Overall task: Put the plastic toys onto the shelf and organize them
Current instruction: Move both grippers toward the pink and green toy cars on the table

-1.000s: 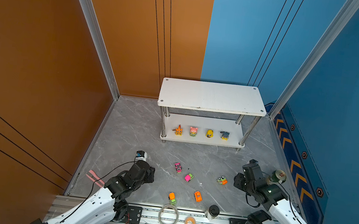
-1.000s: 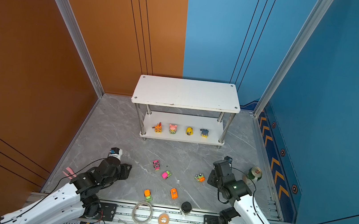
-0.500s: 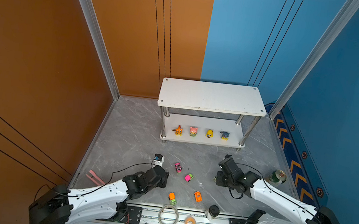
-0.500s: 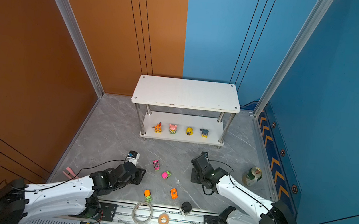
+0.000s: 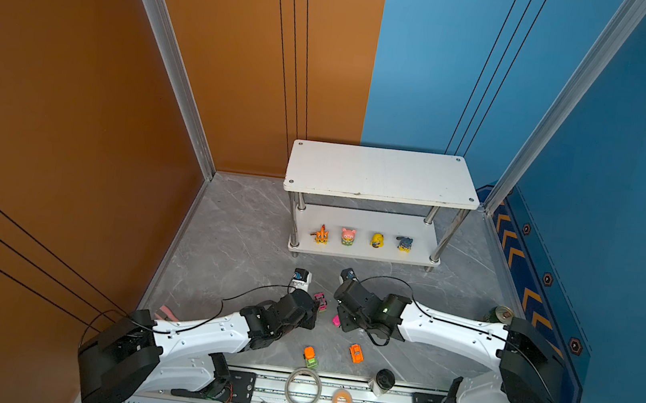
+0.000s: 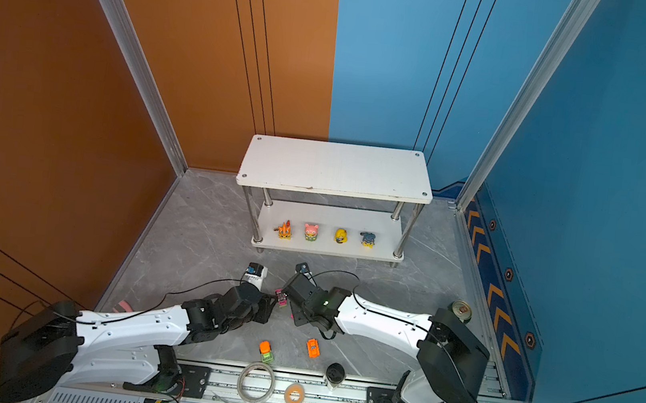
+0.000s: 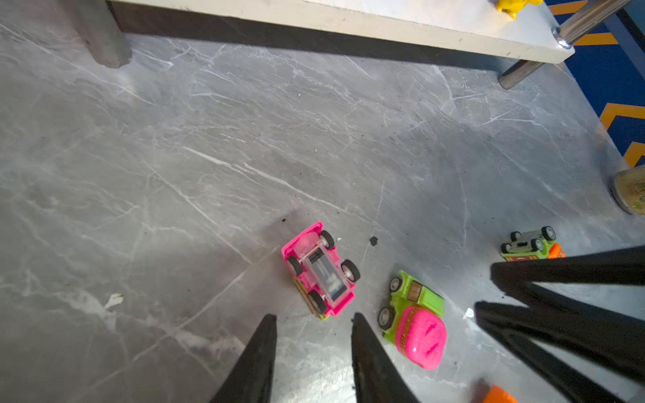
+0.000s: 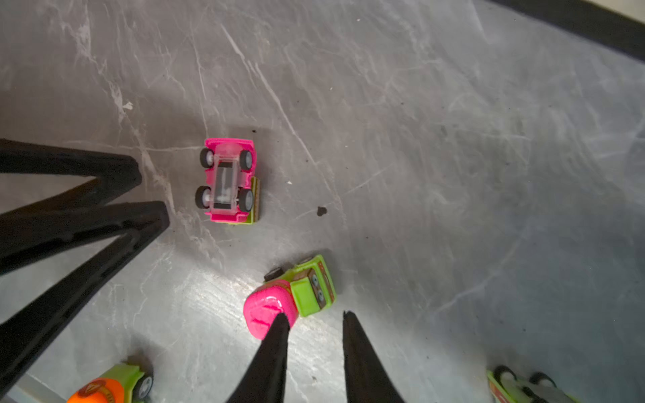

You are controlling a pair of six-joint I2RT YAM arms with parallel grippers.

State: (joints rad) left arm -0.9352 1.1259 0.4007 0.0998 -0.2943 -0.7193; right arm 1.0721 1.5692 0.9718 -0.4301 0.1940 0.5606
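The white two-tier shelf (image 5: 379, 174) stands at the back, with several figurines (image 5: 348, 237) in a row on its lower board. An overturned pink car (image 7: 319, 270) lies on the floor just ahead of my left gripper (image 7: 313, 318), which is open and empty. My right gripper (image 8: 314, 314) is open too. One of its fingertips (image 8: 281, 324) overlaps the pink top of a pink-and-green car (image 8: 291, 296), and nothing is between the jaws. An orange-and-green car (image 5: 310, 356) and an orange car (image 5: 356, 353) lie nearer the front rail. An overturned green car (image 7: 530, 244) lies to the right of the right gripper.
A green can (image 5: 500, 315) stands at the right wall. Two tape rolls (image 5: 303, 388) (image 5: 341, 400) and a small dark cup (image 5: 384, 379) sit on the front rail. The two grippers are close together at the floor's middle. Orange and blue walls enclose the floor.
Both arms reached in toward the middle. The right gripper moved left from the green car to the pink-and-green car. The left gripper moved right to the overturned pink car.
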